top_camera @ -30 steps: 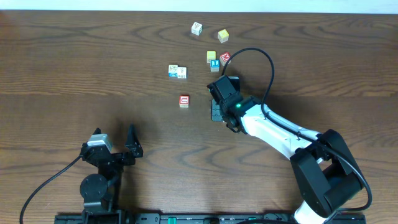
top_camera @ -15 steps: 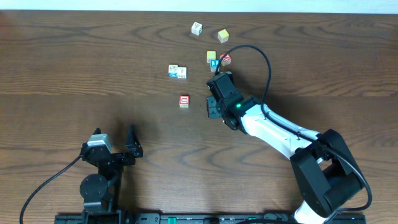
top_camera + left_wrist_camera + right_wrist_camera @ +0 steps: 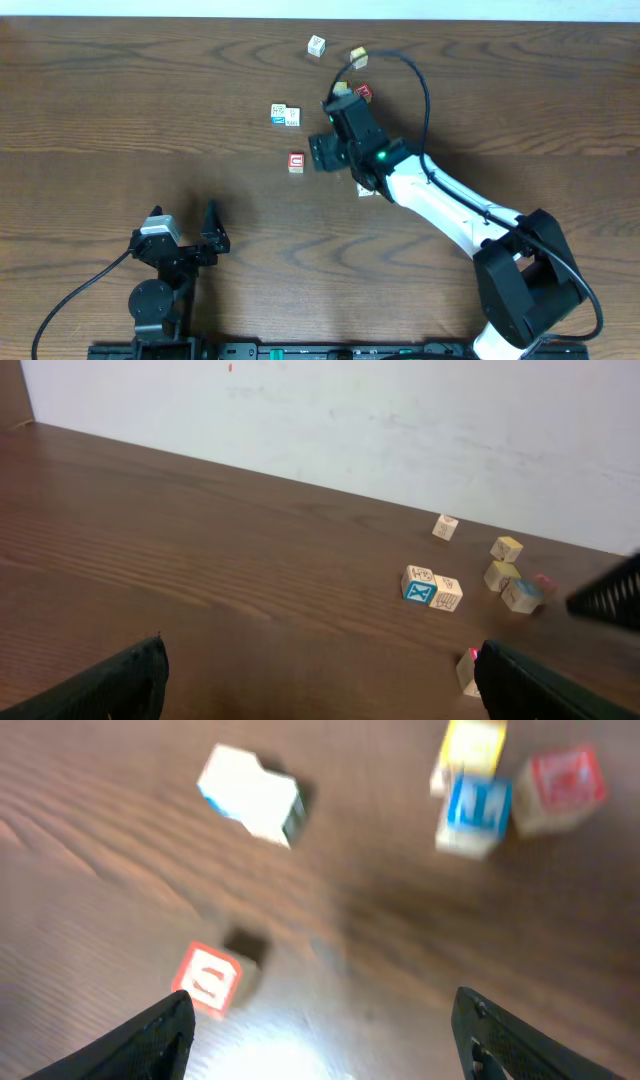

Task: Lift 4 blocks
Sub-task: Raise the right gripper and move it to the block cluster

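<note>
overhead, count: at least eight blocks show on the table (image 3: 120, 100): near red block (image 3: 296, 161), far red block (image 3: 363, 92), pale block (image 3: 368, 188), far yellow block (image 3: 358, 57), near yellow block (image 3: 340, 88), white pair (image 3: 285, 115), lone white block (image 3: 316, 45).
overhead, room: all blocks sit in the far middle. The lone white block is near the far edge. The left third is bare wood beyond the left arm.
overhead, right arm: stretched diagonally from the near right corner. The right gripper (image 3: 328, 128) is over the spot between the near red block and the far red block, jaws apart, holding nothing. The pale block lies just beside the forearm.
overhead, left arm: folded at the near edge. The left gripper (image 3: 185, 225) is spread wide and empty.
left wrist, count: eight blocks, far ahead on the right. There is open table in front, and a white wall (image 3: 300, 420) stands behind.
right wrist, count: six blocks, blurred. The blue-letter block (image 3: 475, 810) touches the near yellow block, and the far red block is just beside it.
right wrist, jaws: the fingers (image 3: 160, 1035) are wide apart with only wood between them. The near red block is near the left one.
</note>
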